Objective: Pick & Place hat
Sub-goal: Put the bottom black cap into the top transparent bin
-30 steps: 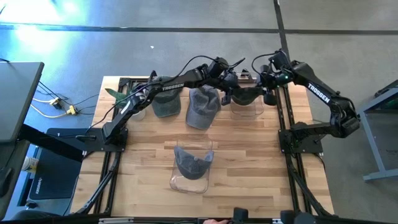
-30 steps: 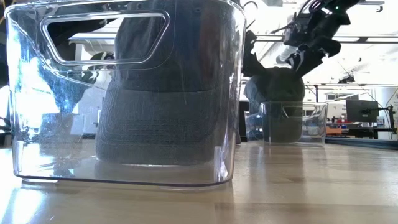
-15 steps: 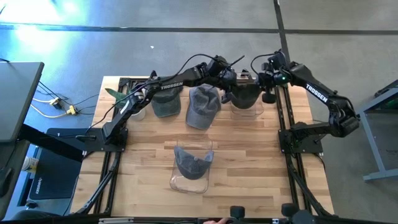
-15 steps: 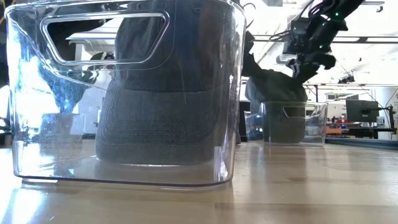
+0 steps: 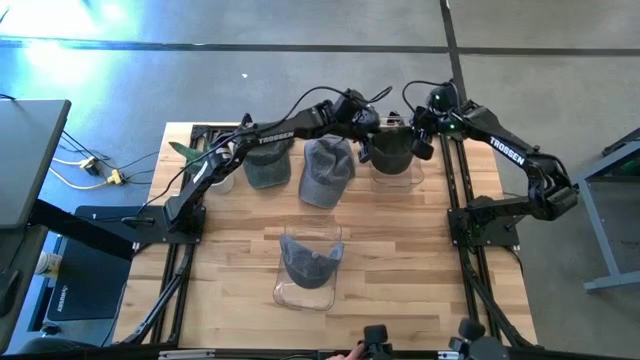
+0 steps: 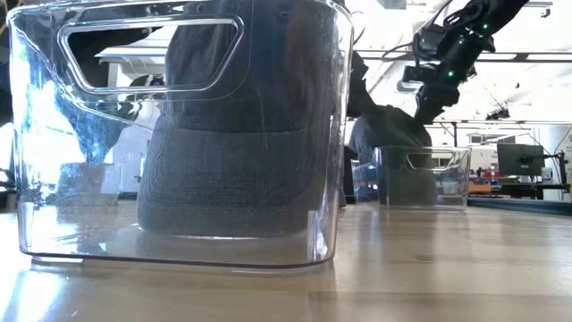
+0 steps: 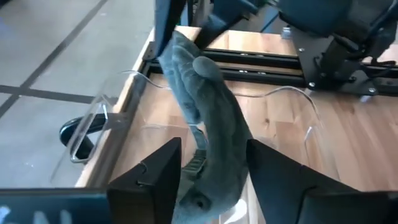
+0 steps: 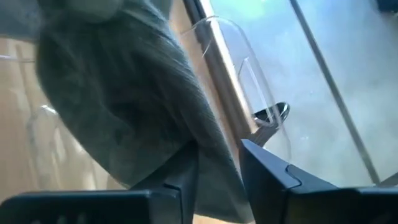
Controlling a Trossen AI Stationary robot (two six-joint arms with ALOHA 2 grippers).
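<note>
A dark grey-green hat [image 5: 392,150] sits crumpled in a clear bin [image 5: 398,182] at the table's far right; the low view shows its crown [image 6: 389,134] bulging above the bin's rim [image 6: 424,150]. My left gripper [image 7: 213,146] reaches in from the left and stands open, its fingers on either side of the hat [image 7: 211,118]. My right gripper [image 8: 219,149] comes from the right, slanting down, open, with a fold of the hat [image 8: 124,99] between its fingers. My left gripper straddles the hat's upper ridge [image 7: 233,155], which runs along the gap and lies close to one finger [image 7: 267,168]; I cannot tell whether it touches. My right gripper has the hat's hanging edge [image 8: 217,168] in its gap; whether a finger touches it I cannot tell.
A grey hat [image 5: 325,172] lies at mid-table, and another hat [image 5: 268,165] sits at the far left. A near clear bin [image 5: 310,270] holds a further hat and fills the low view's left [image 6: 179,134]. Black frame rails [image 7: 249,59] run along the far edge.
My right gripper has shifted a little toward the table's far edge and tipped and rolled over the hat. The hat's crown has sunk lower and rounder into the far right bin. My left gripper has rolled slightly while staying in place.
</note>
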